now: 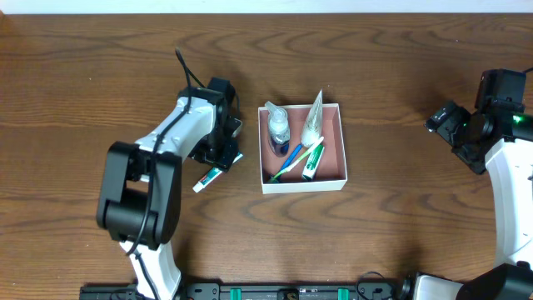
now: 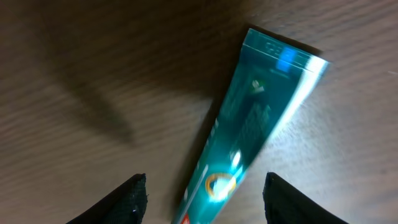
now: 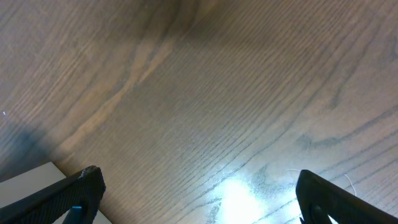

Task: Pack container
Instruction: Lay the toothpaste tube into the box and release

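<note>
The container (image 1: 335, 182), a square shallow white-walled box with a pinkish-brown inside, sits at the table's middle. It holds a small clear bottle (image 1: 277, 127), a clear packet (image 1: 311, 125), a blue-handled toothbrush (image 1: 289, 158) and a green-and-white tube (image 1: 313, 160). A teal toothpaste tube (image 1: 208, 178) (image 2: 255, 124) lies on the wood left of the container. My left gripper (image 1: 226, 154) (image 2: 204, 199) is open, its fingers either side of the tube's lower end without touching. My right gripper (image 1: 441, 121) (image 3: 196, 193) is open and empty, far right over bare wood.
The table (image 1: 400, 50) is dark wood grain. A white corner of the container shows at the lower left of the right wrist view (image 3: 31, 180). A black cable (image 1: 185, 71) loops behind the left arm.
</note>
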Controlling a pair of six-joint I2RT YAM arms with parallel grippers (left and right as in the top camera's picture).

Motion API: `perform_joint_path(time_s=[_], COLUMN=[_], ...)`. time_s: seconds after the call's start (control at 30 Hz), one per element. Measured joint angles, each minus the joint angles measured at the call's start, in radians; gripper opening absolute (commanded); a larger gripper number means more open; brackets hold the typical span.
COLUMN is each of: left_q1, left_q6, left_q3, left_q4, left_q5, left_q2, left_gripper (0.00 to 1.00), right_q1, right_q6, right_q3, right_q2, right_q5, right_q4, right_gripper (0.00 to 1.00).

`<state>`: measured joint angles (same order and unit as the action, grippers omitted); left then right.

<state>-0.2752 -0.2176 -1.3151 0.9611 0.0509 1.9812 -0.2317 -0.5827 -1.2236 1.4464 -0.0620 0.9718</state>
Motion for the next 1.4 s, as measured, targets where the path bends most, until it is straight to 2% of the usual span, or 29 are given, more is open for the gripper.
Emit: perform_joint_path(time_s=[0.1, 0.23, 0.3, 0.33, 0.47, 0.73, 0.97, 1.17, 1.4], left_q1=[0.0, 0.0, 0.0, 0.0, 0.0, 0.0, -0.037, -0.228, -0.483], left_q6=[0.0, -0.007, -0.007, -0.011, -0.015, -0.002, 0.007, -0.051, -0.267], left_q3=[0.0, -0.004, -0.004, -0.004, -0.007, -0.039, -0.113, -0.122, -0.106], left_q4=[-0.002, 0.011, 0.021, 0.03, 0.078, 0.222, 0.222, 0.106, -0.032], left_q5=[0.0, -0.012, -0.013, -0.011, -0.01, -0.005, 0.049, 0.142, 0.165], left_q2=[0.041, 0.048, 0.049, 0.05, 0.05, -0.007, -0.34, -0.539, -0.496], left_gripper=[0.45, 0.24, 0.19, 0.13, 0.06, 0.06, 0.09, 0.09, 0.09], right_q1=[0.0, 0.0, 0.0, 0.0, 0.0, 0.0, 0.0, 0.0, 0.0], right_q6=[0.0, 0.0, 0.0, 0.0, 0.0, 0.0, 0.0, 0.0, 0.0], right_q3=[0.0, 0.0, 0.0, 0.0, 0.0, 0.0, 0.0, 0.0, 0.0], right_q2=[0.0, 0.0, 0.0, 0.0, 0.0, 0.0, 0.0, 0.0, 0.0], right_q5=[0.0, 0.0, 0.0, 0.0, 0.0, 0.0, 0.0, 0.0, 0.0], right_q4=[0.0, 0.0, 0.0, 0.0, 0.0, 0.0, 0.0, 0.0, 0.0], right_gripper=[0.99, 0.99, 0.99, 0.99, 0.99, 0.99, 0.99, 0.99, 0.99])
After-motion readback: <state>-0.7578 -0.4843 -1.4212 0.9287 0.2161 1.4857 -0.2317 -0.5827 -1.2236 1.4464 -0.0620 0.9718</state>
